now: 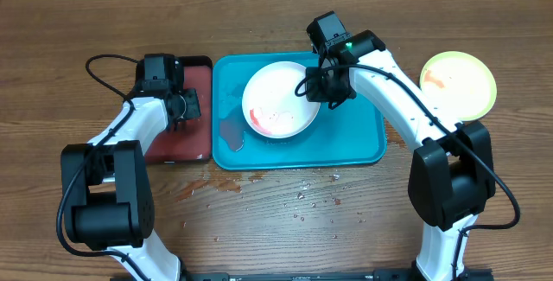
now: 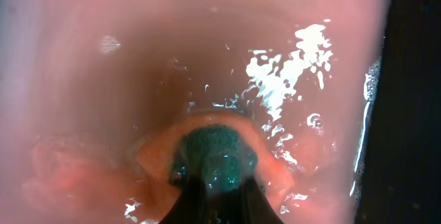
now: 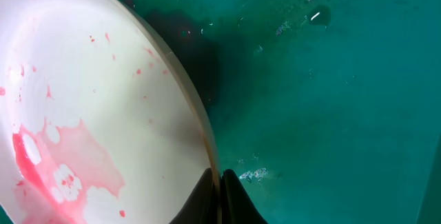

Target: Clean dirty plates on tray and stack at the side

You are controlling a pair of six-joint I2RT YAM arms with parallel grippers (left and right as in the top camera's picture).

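Your right tool [image 3: 220, 184] was clamped on the right rim of the white plate [image 1: 278, 99], its 2 fingers pinched tight over the edge. That plate was held above the turquoise tray [image 1: 363, 147], with a red sauce smear across its lower left part and small red specks higher up. In the right wrist view, a dark shadow lay on the tray floor just beside the rim.

The lime green plate [image 1: 459, 83] sat on the surface [image 1: 52, 22] to the right, apart from the tray, with a faint reddish smear near its left side.

Your left tool [image 2: 215, 182] was over the black tray [image 1: 200, 60], dipped in reddish liquid. Its fingers were closed on a sponge [image 2: 217, 148], dark green on top with an orange layer around it. Droplets [image 1: 302, 196] dotted the surface in front of the turquoise tray.
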